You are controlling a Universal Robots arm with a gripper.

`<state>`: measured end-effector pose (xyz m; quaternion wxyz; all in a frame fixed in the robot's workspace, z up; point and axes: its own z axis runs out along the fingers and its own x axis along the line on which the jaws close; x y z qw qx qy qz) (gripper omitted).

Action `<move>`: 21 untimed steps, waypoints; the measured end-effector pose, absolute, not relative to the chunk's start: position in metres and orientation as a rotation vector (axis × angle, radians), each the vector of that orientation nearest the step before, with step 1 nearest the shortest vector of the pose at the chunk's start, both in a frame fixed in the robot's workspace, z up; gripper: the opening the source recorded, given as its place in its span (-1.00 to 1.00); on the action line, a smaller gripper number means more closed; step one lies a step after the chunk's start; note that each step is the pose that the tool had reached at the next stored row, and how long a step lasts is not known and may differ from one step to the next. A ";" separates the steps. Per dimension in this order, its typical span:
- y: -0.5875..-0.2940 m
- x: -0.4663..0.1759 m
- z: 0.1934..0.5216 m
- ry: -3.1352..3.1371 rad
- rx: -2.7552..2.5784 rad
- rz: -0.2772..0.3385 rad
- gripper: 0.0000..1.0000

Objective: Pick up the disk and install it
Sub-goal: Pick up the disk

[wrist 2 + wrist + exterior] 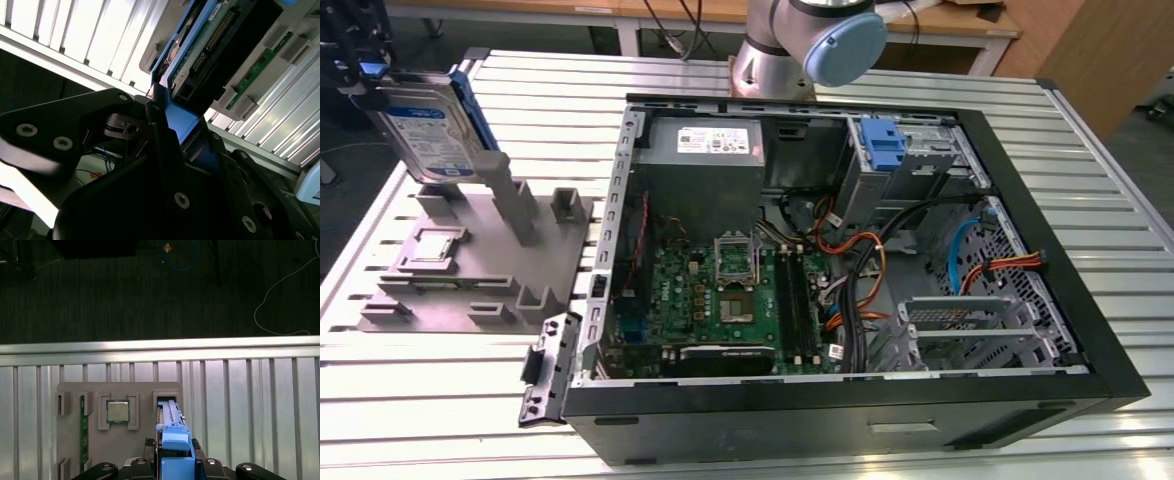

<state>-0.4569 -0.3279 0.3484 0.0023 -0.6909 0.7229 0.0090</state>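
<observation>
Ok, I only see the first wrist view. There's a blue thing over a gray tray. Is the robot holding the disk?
Observer: Yes. In the second wrist view the fingers are shut on the disk.
Operator: Where's the computer?
Observer: In the exterior view the open computer case lies to that view's right of the gray tray.
Operator: Is the disk lying flat?
Observer: No. The exterior view shows it upright, with its white and blue label showing.
</observation>
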 end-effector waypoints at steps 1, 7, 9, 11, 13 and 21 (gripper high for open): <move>-0.328 -0.457 0.349 2.268 -2.167 0.028 -0.27; -0.328 -0.457 0.350 2.268 -2.168 0.028 -0.27; -0.328 -0.457 0.350 2.268 -2.167 0.028 -0.27; -0.328 -0.457 0.351 2.268 -2.167 0.028 -0.27; -0.328 -0.457 0.351 2.268 -2.167 0.028 -0.27; -0.328 -0.457 0.353 2.268 -2.167 0.028 -0.27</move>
